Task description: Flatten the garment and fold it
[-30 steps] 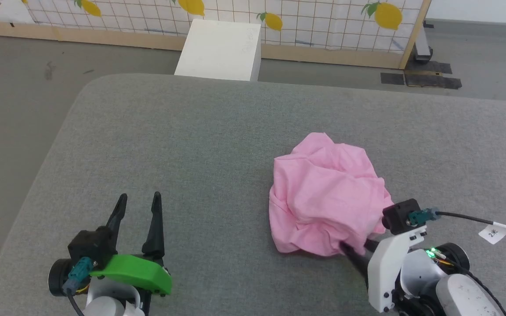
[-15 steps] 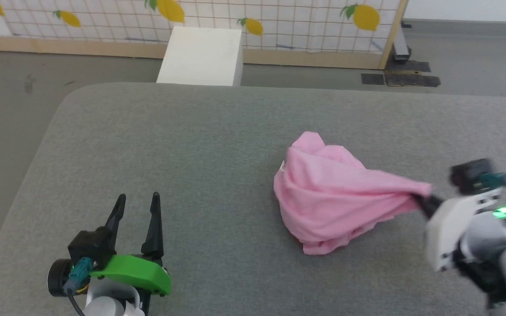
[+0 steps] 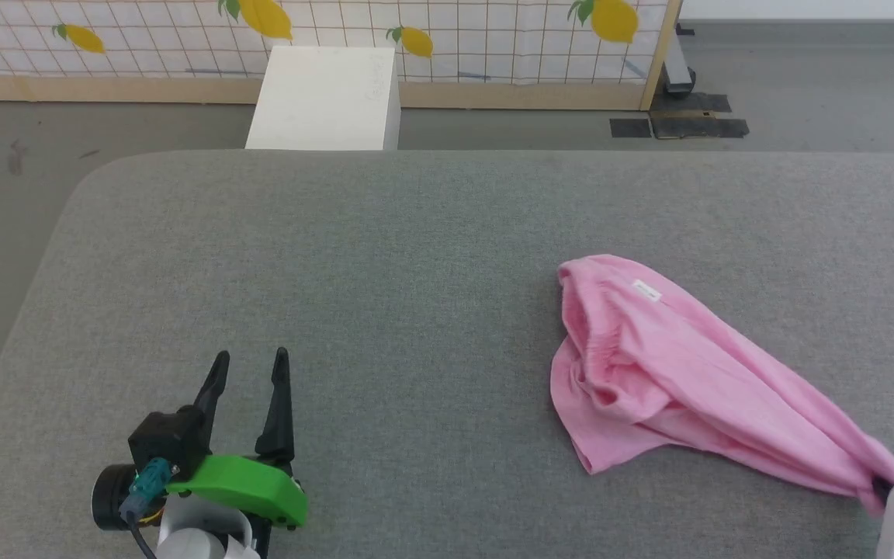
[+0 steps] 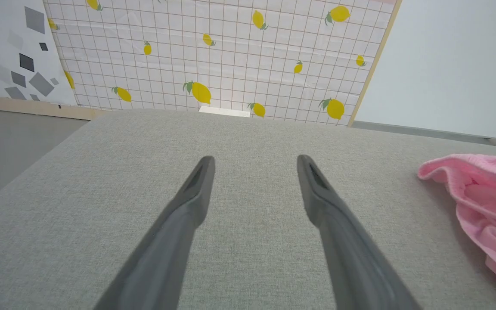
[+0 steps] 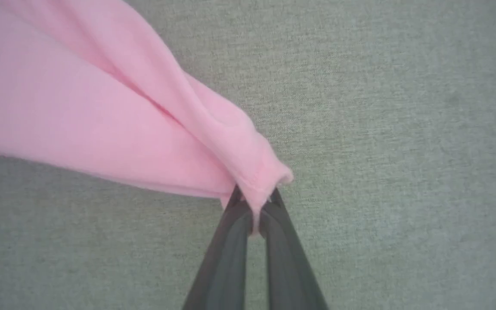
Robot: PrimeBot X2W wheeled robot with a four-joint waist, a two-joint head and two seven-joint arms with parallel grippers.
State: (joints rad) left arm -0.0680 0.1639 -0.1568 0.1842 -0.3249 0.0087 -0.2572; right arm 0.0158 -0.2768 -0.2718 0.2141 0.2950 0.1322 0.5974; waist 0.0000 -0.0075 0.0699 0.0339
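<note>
— What has changed on the grey cloth-covered table (image 3: 338, 256)?
— The garment (image 3: 649, 365), a bunched heap a second ago, now stretches out thin, pink and wrinkly at the near right.
— Held?
— The right gripper (image 5: 254, 202) pinches its hem tight. The left gripper (image 3: 251, 355) stands wide and empty. Flattening looks begun, and the small white label (image 3: 646, 290) faces up.

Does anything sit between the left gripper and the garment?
Nothing visible does. Bare grey table lies between the open left gripper and the garment. The right gripper is shut on a bunched end of the garment.
</note>
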